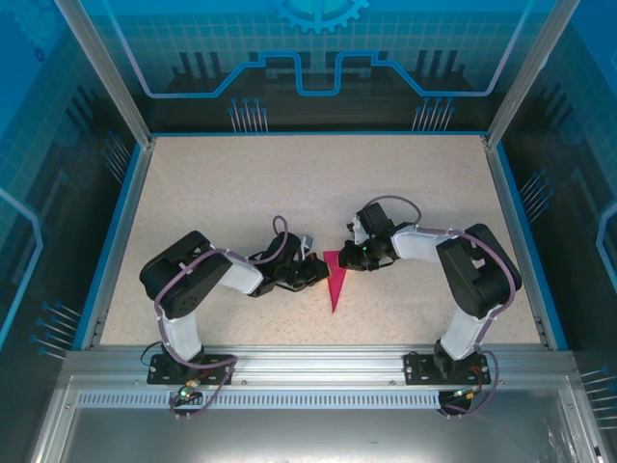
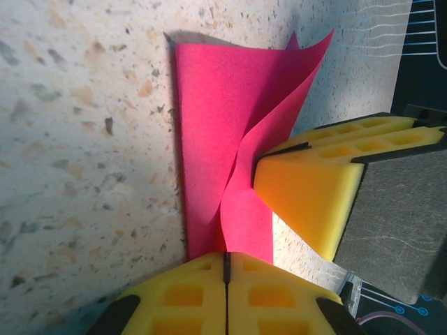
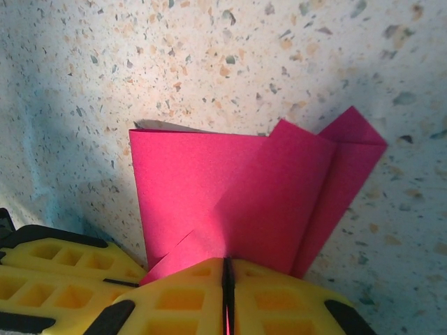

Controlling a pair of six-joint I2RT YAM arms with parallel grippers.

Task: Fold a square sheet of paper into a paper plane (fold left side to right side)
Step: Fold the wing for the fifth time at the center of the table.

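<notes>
The speckled bench carries the magenta paper plane, a creased, pointed shape lying at centre between the two arms. The left hand and right hand are each nearly closed, resting on it from opposite sides.

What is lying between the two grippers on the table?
The folded pink paper lies between the left gripper and the right gripper, as the top view shows; both wrist views show nearly shut jaws resting on it.
</notes>
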